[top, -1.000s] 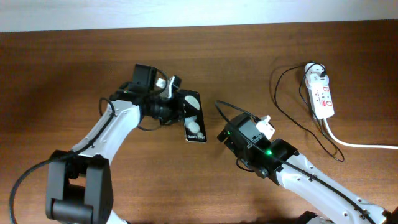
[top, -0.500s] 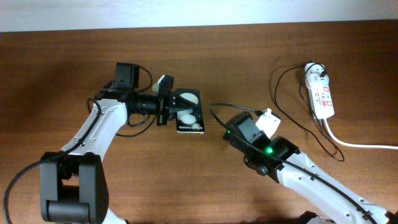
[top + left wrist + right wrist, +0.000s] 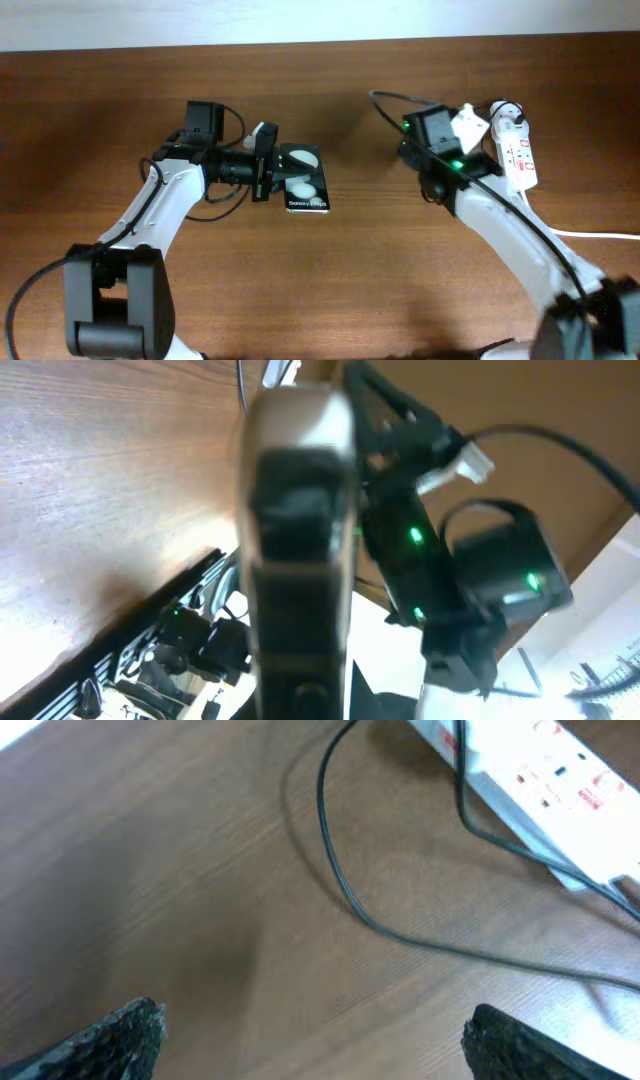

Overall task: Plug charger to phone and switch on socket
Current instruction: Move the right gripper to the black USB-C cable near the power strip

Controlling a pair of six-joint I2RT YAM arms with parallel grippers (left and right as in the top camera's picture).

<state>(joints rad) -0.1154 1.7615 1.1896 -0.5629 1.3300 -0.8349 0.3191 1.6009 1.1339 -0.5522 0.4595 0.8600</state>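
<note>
nearest us, the left gripper (image 3: pixel 268 172) is clamped on the left edge of the phone (image 3: pixel 305 182). the phone lies just where it did half a second ago, text end toward us. it is held well above the bench.

the change is the right arm, which has swung away from the phone's right side to beside the socket (image 3: pixel 518 155). the right gripper (image 3: pixel 325 1035) is spread wide with nothing between its fingers. the charger (image 3: pixel 345 895) cable loops loose on the bench below.

no cable reaches the phone from above, so we judge the plugging undone and the charger cable to be the next target.
</note>
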